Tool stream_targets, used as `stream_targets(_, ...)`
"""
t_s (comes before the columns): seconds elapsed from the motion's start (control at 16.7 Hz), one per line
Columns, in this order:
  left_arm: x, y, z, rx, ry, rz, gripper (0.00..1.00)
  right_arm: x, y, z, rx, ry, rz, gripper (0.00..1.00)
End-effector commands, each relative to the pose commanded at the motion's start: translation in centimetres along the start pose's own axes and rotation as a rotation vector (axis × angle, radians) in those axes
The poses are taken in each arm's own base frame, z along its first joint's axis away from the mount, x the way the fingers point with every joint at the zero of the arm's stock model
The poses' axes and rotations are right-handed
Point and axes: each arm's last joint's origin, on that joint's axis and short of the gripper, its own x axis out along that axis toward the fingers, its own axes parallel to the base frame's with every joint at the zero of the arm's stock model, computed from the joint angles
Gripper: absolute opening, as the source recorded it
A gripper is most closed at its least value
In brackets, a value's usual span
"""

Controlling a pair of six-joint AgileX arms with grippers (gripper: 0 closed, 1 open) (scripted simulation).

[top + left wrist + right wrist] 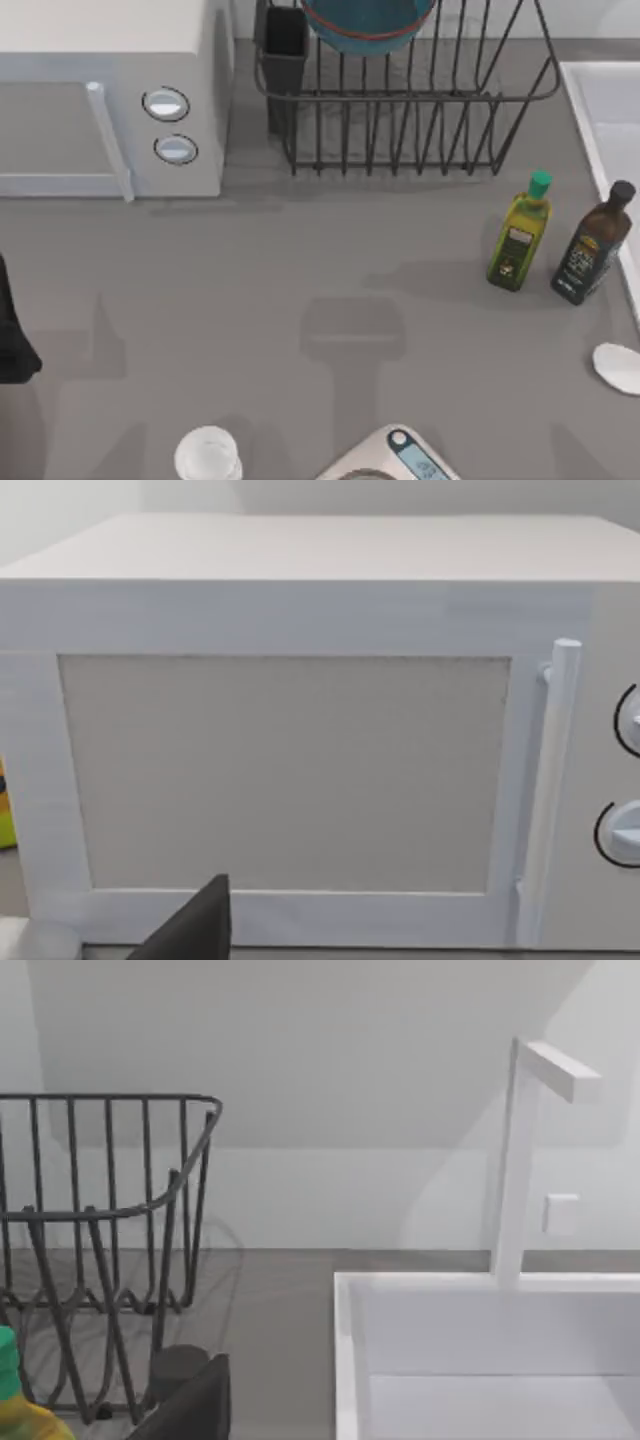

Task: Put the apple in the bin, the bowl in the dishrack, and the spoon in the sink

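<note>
Inside the dishrack [420,110], blue bowl [368,25], spoon [617,367] beside sink [480,1360] (faucet visible from right wrist), fingers' state unclear.

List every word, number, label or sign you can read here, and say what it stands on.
No text can be read.
Green-capped oil bottle: dark label, print too small to read.
Dark bottle: label with pale marks, too blurred to read.
Kitchen scale: blue display, no digits legible.
Microwave: two round knobs, no markings legible.
</note>
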Motion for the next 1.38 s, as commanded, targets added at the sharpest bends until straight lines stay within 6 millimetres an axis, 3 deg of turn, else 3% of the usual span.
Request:
stream_targets(0.18, 0.0, 0.0, 0.0, 0.0, 0.0, 0.0, 1.0, -0.1, -0.2, -1.4, 0.0, 0.022, 0.001, 1.0)
stream_targets(0.66, 0.0, 0.0, 0.0, 0.0, 0.0, 0.0, 1.0, 0.1, -0.2, -0.6, -0.064, 0.097, -0.002, 1.0)
stream_targets(1.02, 0.0, 0.0, 0.0, 0.0, 0.0, 0.0, 1.0, 2.1, -0.6, 1.9, -0.388, 0.535, 0.069, 1.0)
stream_targets(1.38, 0.0, 0.0, 0.0, 0.0, 0.0, 0.0, 1.0, 7.2, -1.6, 2.8, -0.693, 1.093, 0.394, 1.0)
